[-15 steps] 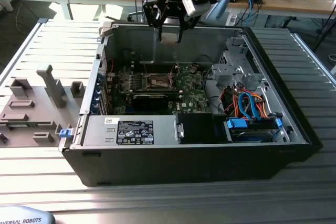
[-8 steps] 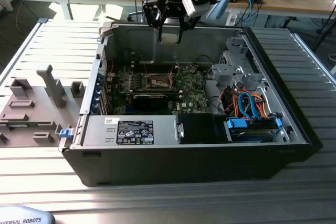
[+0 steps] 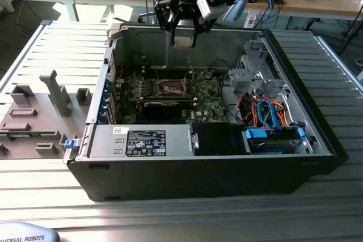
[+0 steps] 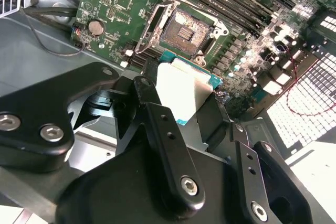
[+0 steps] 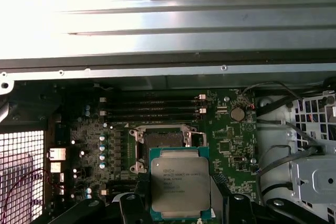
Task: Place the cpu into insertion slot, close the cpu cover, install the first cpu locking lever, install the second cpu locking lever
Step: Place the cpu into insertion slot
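Note:
My gripper [image 3: 184, 38] hangs over the inside of the open computer case [image 3: 317, 140], shut on the cpu [image 3: 184, 41]. In both wrist views the cpu [image 4: 181, 90] [image 5: 180, 182] is a flat square chip with a silver top and green edge, clamped between the black fingers [image 4: 157, 124]. The insertion slot [image 3: 173, 87] [image 4: 184, 31] [image 5: 163, 140] lies uncovered on the green motherboard, dark pins showing, below and apart from the cpu. A silvery metal frame [image 4: 151, 30] borders the slot; I cannot tell the cpu cover from the rim.
A long black card [image 3: 164, 107] lies just in front of the slot, with memory slots [image 5: 152, 109] behind it. The power supply [image 3: 142, 140] fills the case's front. A drive cage with blue and orange cables [image 3: 272, 114] stands on the exterior view's right. A grey fixture [image 3: 34, 111] sits outside on its left.

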Available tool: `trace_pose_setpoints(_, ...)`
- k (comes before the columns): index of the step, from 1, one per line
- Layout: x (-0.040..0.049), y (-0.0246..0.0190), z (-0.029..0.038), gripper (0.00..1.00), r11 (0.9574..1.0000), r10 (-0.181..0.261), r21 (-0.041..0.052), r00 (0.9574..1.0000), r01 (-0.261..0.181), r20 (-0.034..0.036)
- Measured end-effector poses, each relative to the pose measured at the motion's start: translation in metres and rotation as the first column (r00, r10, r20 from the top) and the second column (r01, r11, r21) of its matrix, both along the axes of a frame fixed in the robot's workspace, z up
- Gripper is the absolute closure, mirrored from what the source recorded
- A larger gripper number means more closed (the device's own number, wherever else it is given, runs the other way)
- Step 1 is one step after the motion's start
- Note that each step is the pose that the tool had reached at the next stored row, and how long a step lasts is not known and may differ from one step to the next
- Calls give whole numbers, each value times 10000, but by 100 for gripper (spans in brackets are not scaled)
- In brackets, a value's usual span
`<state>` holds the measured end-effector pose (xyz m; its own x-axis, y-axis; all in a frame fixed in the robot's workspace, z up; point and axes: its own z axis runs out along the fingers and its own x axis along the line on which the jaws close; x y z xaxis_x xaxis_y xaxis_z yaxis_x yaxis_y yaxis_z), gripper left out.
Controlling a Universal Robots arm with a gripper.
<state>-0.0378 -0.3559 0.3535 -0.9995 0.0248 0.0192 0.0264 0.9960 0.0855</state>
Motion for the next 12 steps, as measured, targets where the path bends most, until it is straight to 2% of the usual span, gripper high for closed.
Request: trace_pose_setpoints(12,0,0,-29,46,10000,0,-1,10000,0,0)
